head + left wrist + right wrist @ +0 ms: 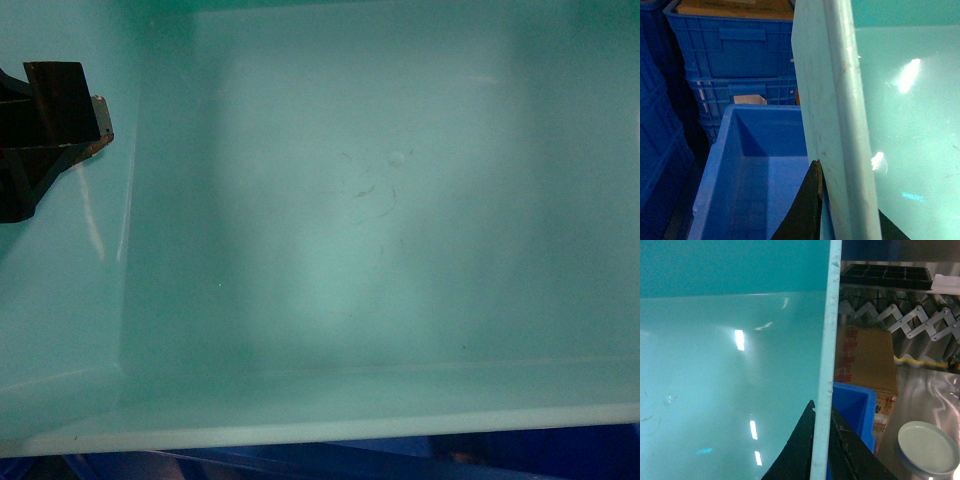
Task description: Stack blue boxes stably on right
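Head view — turquoise tub (400,250), bare inside, both pincers on rims.

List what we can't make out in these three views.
- Head view: the turquoise tub fills the frame; the drop spot below is hidden, and the right gripper is out of sight.
- Left wrist view: the tub rim blocks the tub's underside; the open blue tub is cut off at the bottom.
- Right wrist view: the cardboard box print is too blurred to read.

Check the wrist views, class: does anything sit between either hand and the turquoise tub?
Nothing visible. The left hand straddles the turquoise tub rim on one side, and the right hand straddles the opposite rim. Both are directly on the plastic.
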